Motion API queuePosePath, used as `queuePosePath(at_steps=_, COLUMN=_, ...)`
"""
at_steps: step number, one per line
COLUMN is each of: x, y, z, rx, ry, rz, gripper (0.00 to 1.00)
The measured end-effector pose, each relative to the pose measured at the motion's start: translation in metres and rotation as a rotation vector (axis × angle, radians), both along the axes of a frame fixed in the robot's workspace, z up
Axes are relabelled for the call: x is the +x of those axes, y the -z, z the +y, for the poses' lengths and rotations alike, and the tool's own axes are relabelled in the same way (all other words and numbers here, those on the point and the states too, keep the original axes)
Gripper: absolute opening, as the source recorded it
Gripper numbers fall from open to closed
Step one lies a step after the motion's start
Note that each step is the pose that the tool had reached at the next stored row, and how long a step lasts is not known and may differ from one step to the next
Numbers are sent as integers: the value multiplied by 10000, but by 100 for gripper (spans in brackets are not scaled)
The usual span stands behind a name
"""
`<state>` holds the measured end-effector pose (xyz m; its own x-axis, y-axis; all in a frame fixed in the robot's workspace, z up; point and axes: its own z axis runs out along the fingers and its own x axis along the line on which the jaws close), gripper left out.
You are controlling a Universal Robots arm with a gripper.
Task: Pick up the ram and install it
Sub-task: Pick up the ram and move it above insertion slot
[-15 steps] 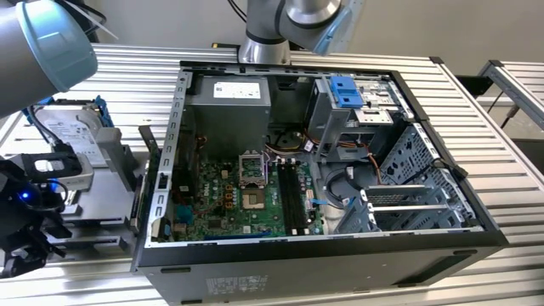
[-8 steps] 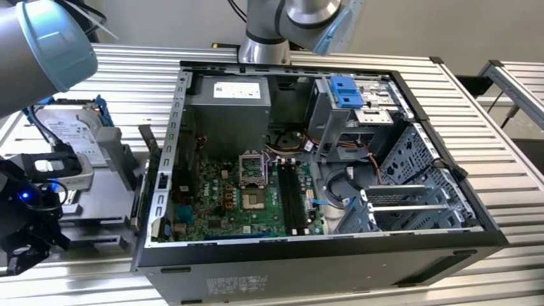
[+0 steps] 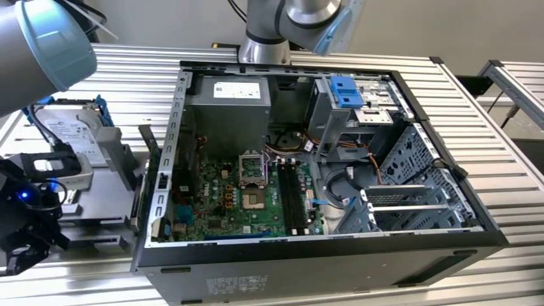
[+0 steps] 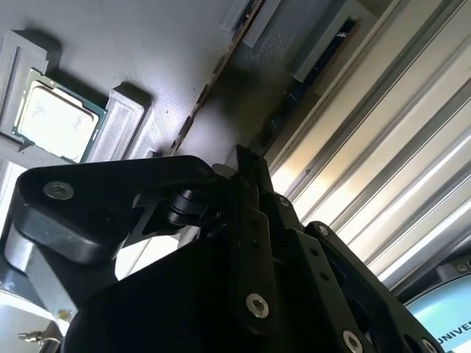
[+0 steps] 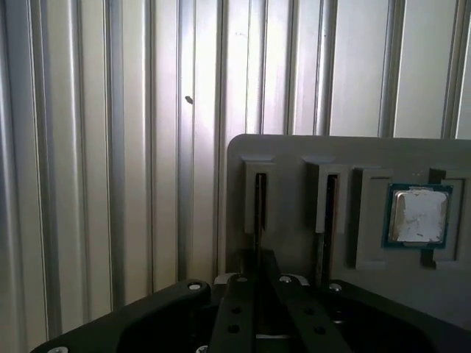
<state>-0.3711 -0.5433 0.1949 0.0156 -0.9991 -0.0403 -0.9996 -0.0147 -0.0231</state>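
Observation:
The ram [image 5: 259, 209] is a thin dark stick seen edge-on, standing in a slot of the grey holder [image 5: 294, 151], in the slot farther from the processor. In the second wrist view the ram [image 4: 313, 59] runs as a dark strip down to the fingertips. My gripper [image 5: 257, 257] is directly over that slot, and its fingers [image 5: 237, 298] are open over the stick's upper edge. In the exterior view the gripper [image 3: 21, 245] is low at the left, beside the open computer case [image 3: 297, 255].
A second stick [image 5: 329, 206] stands in the neighbouring slot. A square silver processor [image 5: 418, 215] sits in its pocket on the same holder. A hard drive in a blue frame [image 3: 72, 137] lies behind it. The motherboard [image 3: 255, 204] lies inside the case, on the ribbed metal table [image 3: 510, 159].

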Motion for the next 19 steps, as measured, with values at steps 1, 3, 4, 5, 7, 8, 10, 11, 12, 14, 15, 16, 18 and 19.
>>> queuePosePath(at_steps=1, x=0, y=-40, z=0, rx=-1, ry=1, rz=5, gripper=0)
queuePosePath(at_steps=3, x=0, y=-118, z=1, rx=1, ry=1, rz=5, gripper=0)
queuePosePath(at_steps=4, x=0, y=-155, z=1, rx=1, ry=1, rz=6, gripper=0)
queuePosePath(at_steps=5, x=1, y=-193, z=0, rx=0, ry=0, rz=7, gripper=0)
queuePosePath(at_steps=7, x=1, y=-273, z=1, rx=2, ry=0, rz=7, gripper=0)
queuePosePath(at_steps=8, x=0, y=-320, z=0, rx=0, ry=1, rz=9, gripper=0)
queuePosePath(at_steps=10, x=1, y=-409, z=1, rx=1, ry=1, rz=8, gripper=0)
queuePosePath(at_steps=11, x=1, y=-456, z=1, rx=1, ry=1, rz=9, gripper=0)
queuePosePath(at_steps=12, x=1, y=-503, z=0, rx=0, ry=0, rz=10, gripper=0)
queuePosePath(at_steps=14, x=1, y=-591, z=0, rx=0, ry=0, rz=9, gripper=0)
queuePosePath(at_steps=15, x=1, y=-634, z=0, rx=1, ry=0, rz=9, gripper=0)
queuePosePath(at_steps=16, x=1, y=-682, z=0, rx=1, ry=0, rz=9, gripper=0)
queuePosePath(at_steps=18, x=1, y=-774, z=0, rx=0, ry=1, rz=10, gripper=0)
queuePosePath(at_steps=19, x=0, y=-819, z=1, rx=1, ry=1, rz=9, gripper=0)
